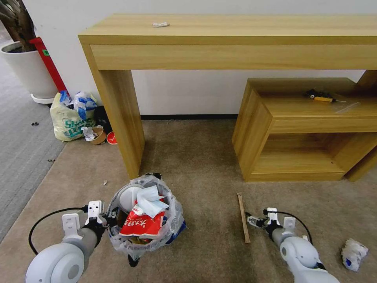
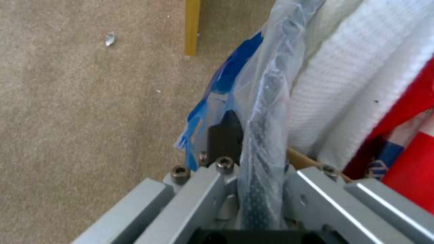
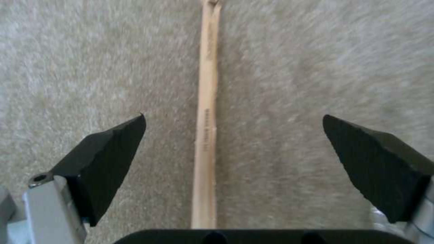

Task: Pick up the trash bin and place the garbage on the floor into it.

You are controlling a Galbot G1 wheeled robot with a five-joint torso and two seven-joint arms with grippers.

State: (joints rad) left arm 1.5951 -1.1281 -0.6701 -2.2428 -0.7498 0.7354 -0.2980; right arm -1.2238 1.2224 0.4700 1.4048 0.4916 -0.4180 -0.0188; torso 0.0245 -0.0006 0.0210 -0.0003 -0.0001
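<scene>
Wooden stick [image 1: 243,217] lengthwise toward the desk [image 1: 235,35]

Wooden stick [image 1: 243,217] lies right of trash bin [image 1: 145,220].

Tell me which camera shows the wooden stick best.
The right wrist view: the wooden stick lies on the carpet between the open right gripper fingers, grain visible. The head view shows it whole but small. The left wrist view doesn't help.
</scene>
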